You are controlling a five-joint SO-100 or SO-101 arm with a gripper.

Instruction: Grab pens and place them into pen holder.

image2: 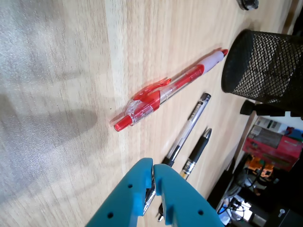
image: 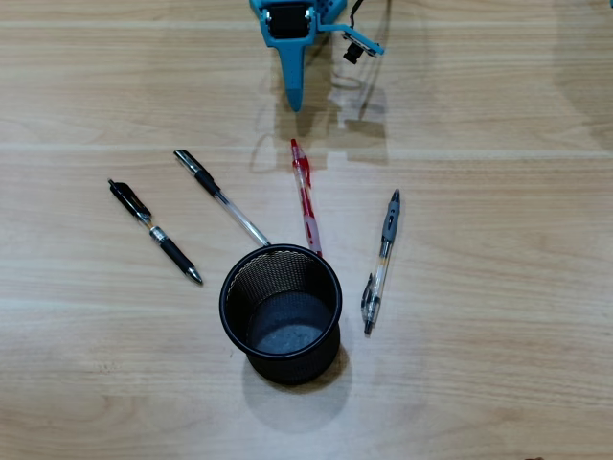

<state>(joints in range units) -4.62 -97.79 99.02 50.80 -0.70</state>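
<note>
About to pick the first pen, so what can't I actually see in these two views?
- Clear-and-grey pen: all but one end outside the wrist view.
- Short black pen and clear pen: middle parts hidden behind the end effector in the wrist view.
- Arm: cut off by the overhead view's top edge.
- Pen holder: interior unseen from the wrist.

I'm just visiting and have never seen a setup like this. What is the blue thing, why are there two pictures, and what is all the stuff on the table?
The blue thing is a small robot arm's gripper, a two-fingered pincer. One picture looks straight down from above; the other comes from a camera on the arm's wrist, so the blue fingers poke in from below, closed and holding nothing. On the wooden table lie four pens: a short black pen, a clear pen with black cap, a red pen and a clear-and-grey pen. Before them stands an empty black mesh pen holder.
</note>
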